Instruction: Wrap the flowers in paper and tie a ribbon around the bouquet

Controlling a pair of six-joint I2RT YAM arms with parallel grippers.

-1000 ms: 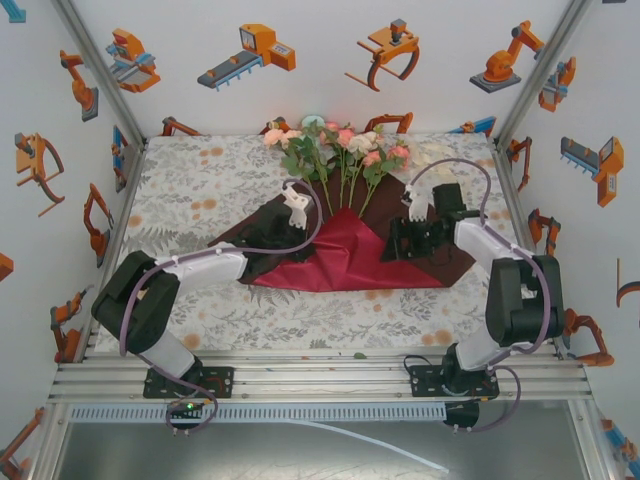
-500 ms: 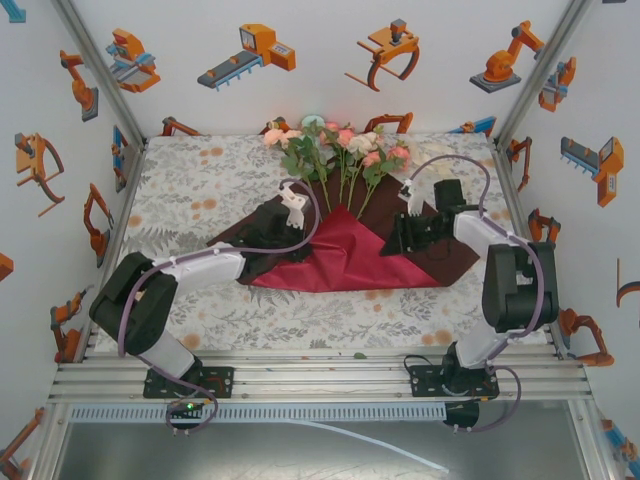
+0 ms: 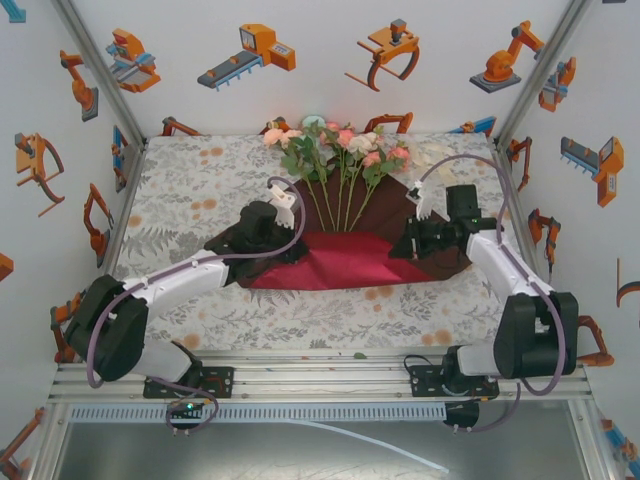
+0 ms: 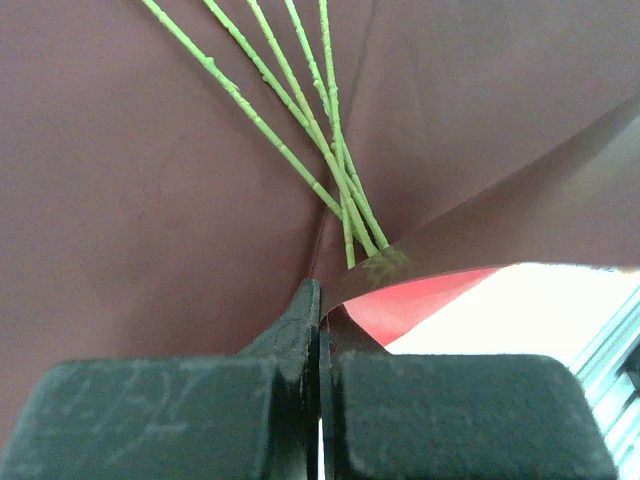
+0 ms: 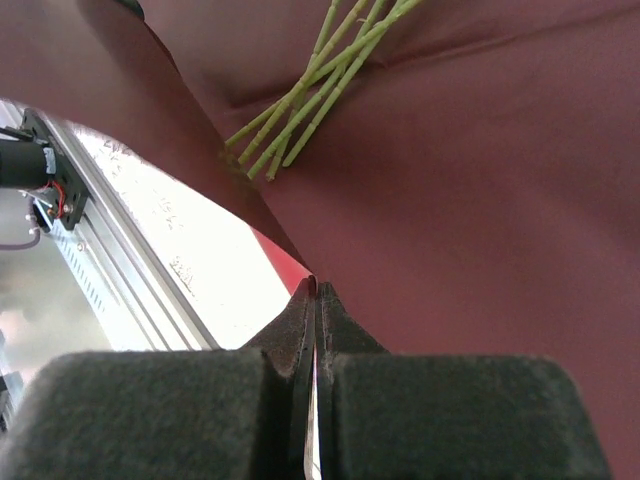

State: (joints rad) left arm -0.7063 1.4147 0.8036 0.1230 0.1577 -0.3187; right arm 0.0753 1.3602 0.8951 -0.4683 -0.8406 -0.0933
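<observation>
The table [image 3: 190, 190] bears the paper [image 3: 345, 262] (dark red) and the flowers [image 3: 345, 140].

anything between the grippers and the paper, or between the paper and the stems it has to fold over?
Nothing visible. The left gripper and right gripper are each shut on an edge of the paper. The flowers lie on the sheet between the two grips, stems bare, nothing over them.

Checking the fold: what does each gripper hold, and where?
Both pinch the dark red paper sheet: left gripper its near edge toward the left, right gripper the same edge toward the right.
</observation>
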